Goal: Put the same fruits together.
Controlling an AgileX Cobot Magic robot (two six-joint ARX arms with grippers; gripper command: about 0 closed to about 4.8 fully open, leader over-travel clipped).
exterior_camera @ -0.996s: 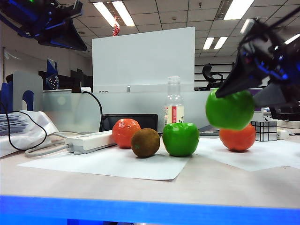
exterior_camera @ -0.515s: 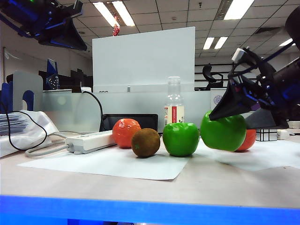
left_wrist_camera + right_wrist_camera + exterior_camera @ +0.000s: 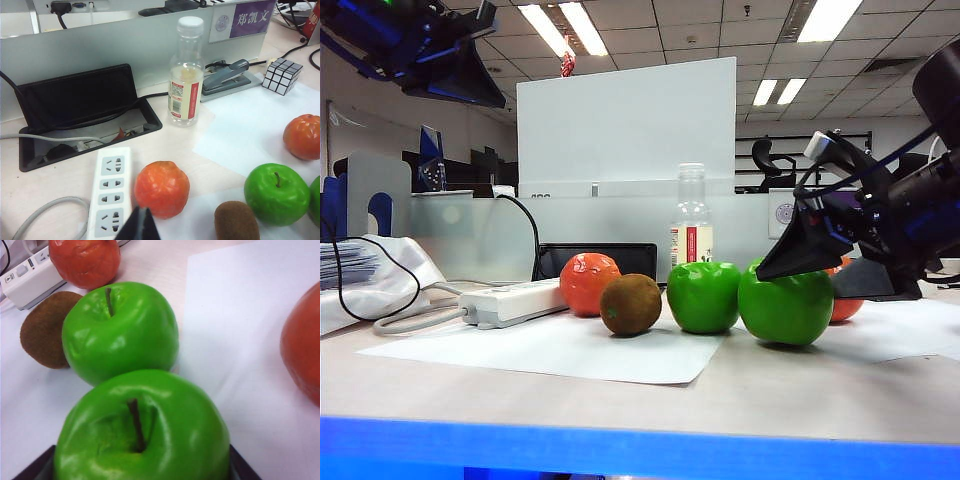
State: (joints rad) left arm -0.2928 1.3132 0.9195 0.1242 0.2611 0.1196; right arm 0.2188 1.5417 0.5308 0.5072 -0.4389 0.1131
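My right gripper (image 3: 808, 248) is shut on a green apple (image 3: 786, 305) (image 3: 142, 430), its dark fingers on either side of the fruit. That apple is down at the tabletop, close beside a second green apple (image 3: 704, 297) (image 3: 120, 330). A brown kiwi (image 3: 631, 304) and a tangerine (image 3: 588, 283) stand to the left of them. Another tangerine (image 3: 303, 136) sits behind the held apple, mostly hidden in the exterior view. My left gripper (image 3: 141, 226) is shut and empty, raised above the power strip and the left tangerine (image 3: 162, 188).
A clear plastic bottle (image 3: 186, 75) stands behind the fruits. A white power strip (image 3: 112, 192) with its cable lies at the left, an open black cable box (image 3: 80, 115) behind it. A mirror cube (image 3: 282, 75) and a stapler (image 3: 225, 80) sit at the back right.
My right gripper has come down and to the left with the green apple, from in front of the right tangerine to table level beside the other apple. The left arm has kept still.
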